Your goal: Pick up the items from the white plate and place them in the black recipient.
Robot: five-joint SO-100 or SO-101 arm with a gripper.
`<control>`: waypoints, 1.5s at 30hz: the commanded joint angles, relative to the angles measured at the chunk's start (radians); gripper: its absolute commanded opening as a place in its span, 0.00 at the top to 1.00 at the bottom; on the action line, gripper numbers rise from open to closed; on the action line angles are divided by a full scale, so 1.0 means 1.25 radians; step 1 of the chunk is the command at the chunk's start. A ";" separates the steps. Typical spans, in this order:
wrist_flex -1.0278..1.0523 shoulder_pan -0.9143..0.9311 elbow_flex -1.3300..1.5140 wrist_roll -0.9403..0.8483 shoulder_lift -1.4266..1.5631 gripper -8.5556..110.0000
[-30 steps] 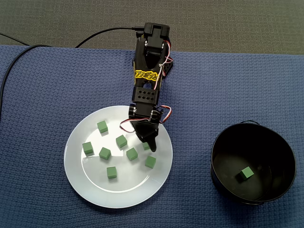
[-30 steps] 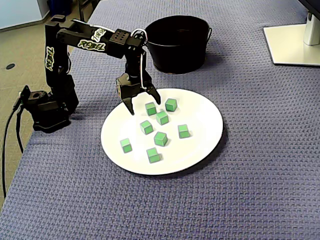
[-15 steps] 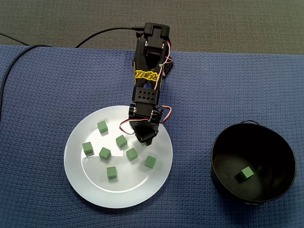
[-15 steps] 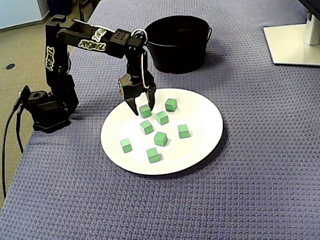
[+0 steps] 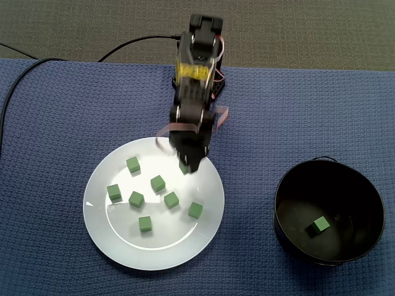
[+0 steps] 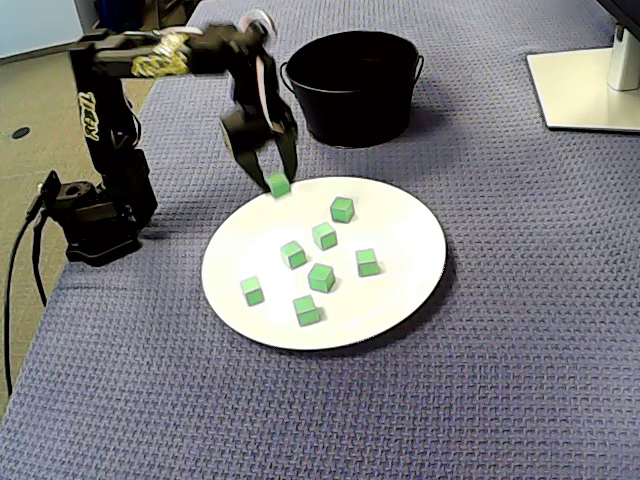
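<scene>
Fixed view from above: the arm [image 5: 192,92] reaches down from 12 o'clock and shows motion blur. The claw [image 5: 185,166] is clamped on a green cube [image 5: 184,169], held over the white plate [image 5: 166,246] at about the plate's 1 o'clock rim. Seven loose cubes [image 5: 158,183] lie on the plate, spread around the centre, none touching. The black bucket [image 5: 290,185] stands at 3 o'clock from the plate, well apart. A single cube [image 5: 319,225] lies on its floor. Everything rests on a blue cloth [image 5: 62,123].

Fixed view from the side: the claw [image 6: 277,181] points down, both fingers pressed on the green cube [image 6: 278,185], at the 11 o'clock edge of the plate [image 6: 410,230]. The cube appears clear of the plate surface. The seven loose cubes [image 6: 320,277] sit mid-plate. The bucket [image 6: 350,100] stands at 12 o'clock, beyond the plate. A white stand base [image 6: 585,85] lies at 2 o'clock on the cloth [image 6: 500,350].
</scene>
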 commanded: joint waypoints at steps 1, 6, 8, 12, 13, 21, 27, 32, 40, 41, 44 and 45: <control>0.115 -0.055 -0.183 0.036 0.209 0.93; 0.168 -0.312 -0.513 0.047 0.201 0.93; 0.141 -0.420 -0.599 0.023 0.153 0.93; 0.081 -0.524 -0.795 -0.004 -0.066 0.93; 0.050 -0.533 -0.814 -0.013 -0.128 0.93; -0.140 -0.549 -0.768 -0.012 -0.452 0.93; -0.166 -0.569 -0.767 0.001 -0.530 0.89; -0.140 -0.580 -0.769 0.031 -0.507 0.68; -0.055 -0.405 -0.756 0.409 -0.286 0.63; -0.038 -0.364 -0.740 0.460 -0.255 0.62; 0.026 -0.238 -0.691 0.609 -0.201 0.62; 0.054 -0.199 -0.686 0.655 -0.199 0.60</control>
